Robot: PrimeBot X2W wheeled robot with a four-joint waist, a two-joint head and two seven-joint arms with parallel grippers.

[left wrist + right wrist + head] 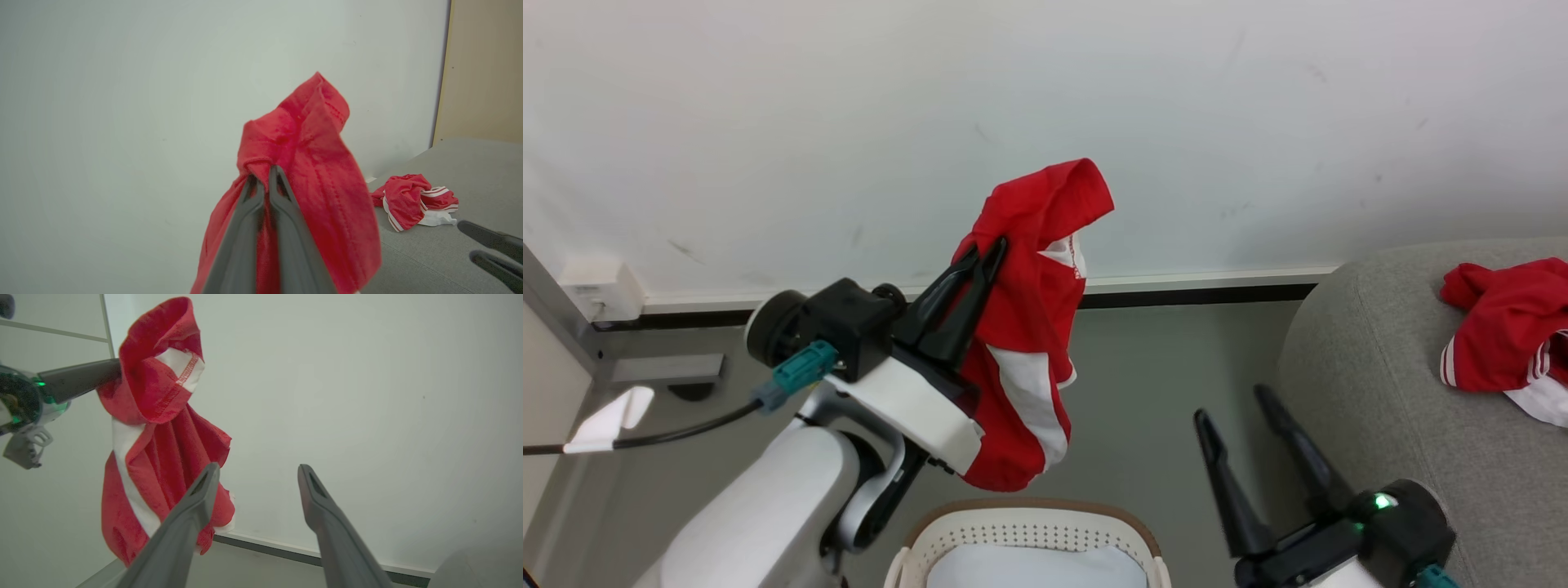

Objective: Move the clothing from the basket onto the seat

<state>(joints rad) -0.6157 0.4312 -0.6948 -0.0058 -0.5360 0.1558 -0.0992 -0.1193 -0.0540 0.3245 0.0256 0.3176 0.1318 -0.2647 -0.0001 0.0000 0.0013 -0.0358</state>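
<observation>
Mid-carry. Gripping a red garment (1025,327) in the left hand (988,249), clamped tight on a fold near the top, with the rest dangling in the air above the far rim of the basket (1029,513) and seemingly clear of it. Nothing red to be seen in the visible part of the basket, just a pale pad (1029,567). Already on the seat (1380,392), far right: a second garment (1507,327), crumpled. Holding nothing in the right hand (1232,404), spread wide and pointing up between basket and seat.

Next, most likely: pass the load to the right hand, then swing it rightward over the seat's rounded edge, lower onto the cushion, then let go. Calls for enough height to lift the hanging hem over that edge. Best to release near the second garment, well in from the edge, to avoid a slide down to the floor (1160,367).

Room for it: open air along the wall (849,122) between here and the seat, bare floor below. Wall close behind, though, so no reaching further back during the swing. Basket rim just beneath the hem — worth rising a little before going sideways.
</observation>
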